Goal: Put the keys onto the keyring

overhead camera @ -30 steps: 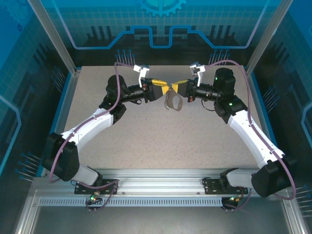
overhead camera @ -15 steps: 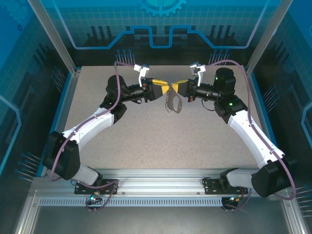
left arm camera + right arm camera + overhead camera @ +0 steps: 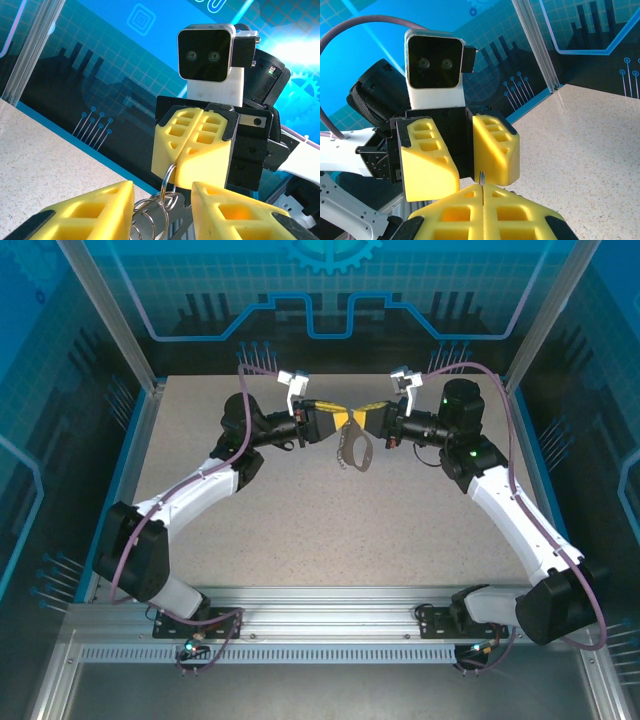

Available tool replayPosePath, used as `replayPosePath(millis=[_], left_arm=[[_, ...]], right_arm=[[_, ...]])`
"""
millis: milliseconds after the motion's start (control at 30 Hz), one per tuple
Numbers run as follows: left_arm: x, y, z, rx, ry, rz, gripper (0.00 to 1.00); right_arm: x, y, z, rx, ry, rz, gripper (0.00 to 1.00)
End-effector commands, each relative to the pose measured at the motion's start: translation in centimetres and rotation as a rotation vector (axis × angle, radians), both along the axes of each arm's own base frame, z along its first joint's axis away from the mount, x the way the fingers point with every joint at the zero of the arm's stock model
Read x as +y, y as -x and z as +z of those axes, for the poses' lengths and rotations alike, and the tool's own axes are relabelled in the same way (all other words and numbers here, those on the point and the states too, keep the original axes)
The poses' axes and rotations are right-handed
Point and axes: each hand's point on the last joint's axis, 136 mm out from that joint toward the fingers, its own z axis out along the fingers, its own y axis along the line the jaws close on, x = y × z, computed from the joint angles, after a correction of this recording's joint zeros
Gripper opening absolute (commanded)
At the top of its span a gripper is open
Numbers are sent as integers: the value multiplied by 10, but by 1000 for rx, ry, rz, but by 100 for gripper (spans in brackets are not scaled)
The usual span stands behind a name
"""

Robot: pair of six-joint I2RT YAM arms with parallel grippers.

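Visibly, one keyring [image 3: 352, 453] hangs, seemingly pinched by the right gripper [image 3: 360, 421].

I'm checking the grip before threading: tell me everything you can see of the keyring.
The keyring is a dark oval strap loop with silvery wire rings on top. It hangs above the table, loop downward, its top ring pinched in the shut fingers of the right gripper. The rings sit between the open fingers of the left gripper.

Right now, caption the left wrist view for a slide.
Shut right tool holds silvery metal keyring inside the open left tool.
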Motion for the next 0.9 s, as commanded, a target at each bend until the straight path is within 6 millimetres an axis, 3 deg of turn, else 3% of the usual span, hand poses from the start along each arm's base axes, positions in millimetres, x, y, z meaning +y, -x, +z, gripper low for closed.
replayPosePath(millis=[0,400,633,733,800,833,867], left_arm=[[-2,2,17,-50,28,-24,36],[-10,5,17,-53,35,-47,30],[-13,8,18,-59,36,-58,15],[-13,8,17,-58,35,-59,2],[-13,9,16,-59,32,-63,0],[-13,10,17,-64,31,-66,0],[-13,11,17,-67,28,-72,0]], right_arm=[[1,0,3,-16,-17,18,0],[2,-1,1,-11,-18,22,0],[2,-1,1,-11,-18,16,0],[3,-1,2,-8,-20,19,0],[2,-1,3,-4,-20,15,0],[0,-1,4,-3,-19,8,3],[-4,-1,6,-4,-20,-7,16]])
